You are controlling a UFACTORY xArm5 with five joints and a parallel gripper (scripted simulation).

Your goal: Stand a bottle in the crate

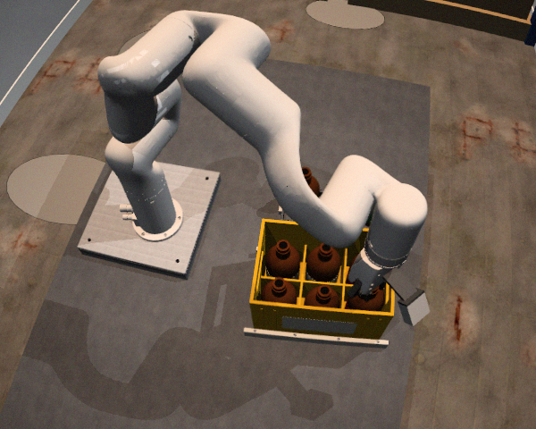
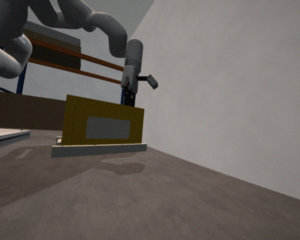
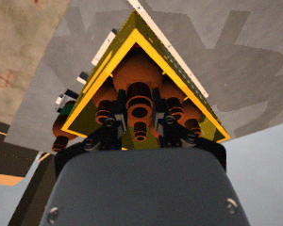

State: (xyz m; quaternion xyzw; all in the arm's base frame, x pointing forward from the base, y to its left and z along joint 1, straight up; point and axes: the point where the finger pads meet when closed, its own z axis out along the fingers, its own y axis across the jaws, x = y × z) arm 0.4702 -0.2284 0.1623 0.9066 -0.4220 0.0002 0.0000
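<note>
Claw [image 1: 364, 290] [image 2: 129, 96] [image 3: 139, 97] pinches bottle [image 1: 366, 299] [image 3: 138, 72] in the crate's [image 1: 321, 310] [image 2: 77, 103] [image 3: 101, 71] corner cell, top view. Exterior: crate level, bottle hidden. Wrist: fingers flank neck; likely stiff, smooth, perhaps slippery; neck the best hold.
</note>
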